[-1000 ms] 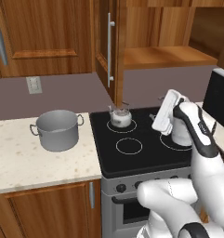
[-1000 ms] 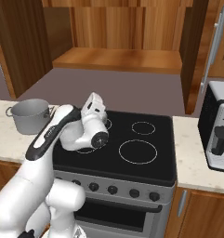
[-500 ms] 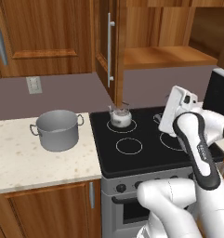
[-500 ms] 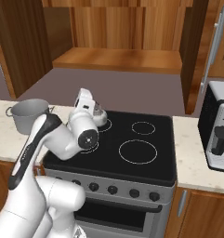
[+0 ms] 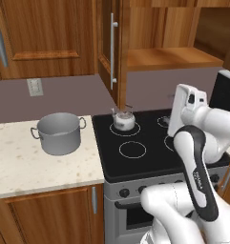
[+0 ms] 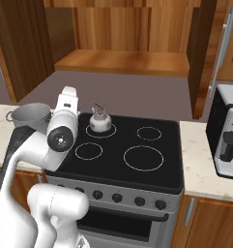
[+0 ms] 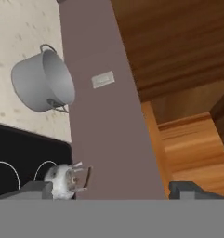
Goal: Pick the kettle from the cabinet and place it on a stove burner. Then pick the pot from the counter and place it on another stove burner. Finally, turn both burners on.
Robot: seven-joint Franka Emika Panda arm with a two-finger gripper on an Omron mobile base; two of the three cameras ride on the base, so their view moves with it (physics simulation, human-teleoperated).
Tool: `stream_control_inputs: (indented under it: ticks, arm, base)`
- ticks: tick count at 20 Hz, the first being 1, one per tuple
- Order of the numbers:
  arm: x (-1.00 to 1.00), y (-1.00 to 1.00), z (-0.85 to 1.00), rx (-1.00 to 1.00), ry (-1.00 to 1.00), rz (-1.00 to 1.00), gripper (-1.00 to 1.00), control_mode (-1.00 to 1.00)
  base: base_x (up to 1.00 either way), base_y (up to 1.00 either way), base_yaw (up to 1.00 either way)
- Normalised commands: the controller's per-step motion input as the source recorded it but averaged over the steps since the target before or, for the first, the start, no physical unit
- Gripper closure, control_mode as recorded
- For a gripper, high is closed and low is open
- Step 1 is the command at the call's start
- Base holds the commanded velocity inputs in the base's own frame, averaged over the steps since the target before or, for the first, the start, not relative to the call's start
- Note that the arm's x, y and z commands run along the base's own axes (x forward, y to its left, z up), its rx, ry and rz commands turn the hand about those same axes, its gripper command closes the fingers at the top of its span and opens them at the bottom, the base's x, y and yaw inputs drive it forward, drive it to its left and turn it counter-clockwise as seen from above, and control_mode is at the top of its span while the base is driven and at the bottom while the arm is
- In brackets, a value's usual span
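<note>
Kettle (image 5: 123, 119): small, shiny silver, rounded body with a thin arched handle, upright on the back-left ring of the black glass stove (image 5: 150, 157), at about 11 o'clock on the cooktop in the left base view. Pot (image 5: 58, 132): wide grey metal, straight sides, two small loop handles, lidless, standing on the cream speckled counter (image 5: 35, 167) just left of the stove, well apart from the kettle. Cabinet (image 5: 171, 57): reddish-brown wood, plain shelf bare, its door (image 5: 109, 47) swung open edge-on with a long vertical silver bar handle, hanging above the kettle's corner of the stove. Wall: flat mauve-grey backsplash with a white outlet plate (image 5: 35, 86) at 12 o'clock above the pot. Coffee machine: silver and black, boxy, on the counter right of the stove. Stove front: grey panel with a row of dark knobs (image 6: 117, 197). Gripper (image 7: 108, 189): raised over the stove, rolled sideways and aimed toward the wall; fingers (image 7: 191, 189) spread to their widest, nothing between them. In the hand view the kettle sits at about 8 o'clock close by the left fingertip, clear of the gap, and the pot lies farther off at about 10 o'clock; neither touches the fingers.
</note>
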Motion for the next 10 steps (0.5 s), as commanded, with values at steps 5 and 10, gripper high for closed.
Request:
stream_control_inputs:
  ticks: [5, 10]
  arm:
    - [-0.41, 0.22, 0.15, -0.18, 0.02, -0.12, -1.00, -1.00]
    - [-0.39, 0.29, 0.04, -0.19, 0.05, -0.17, -1.00, -1.00]
  base:
    - [0.00, 0.00, 0.00]
    - [0.00, 0.00, 0.00]
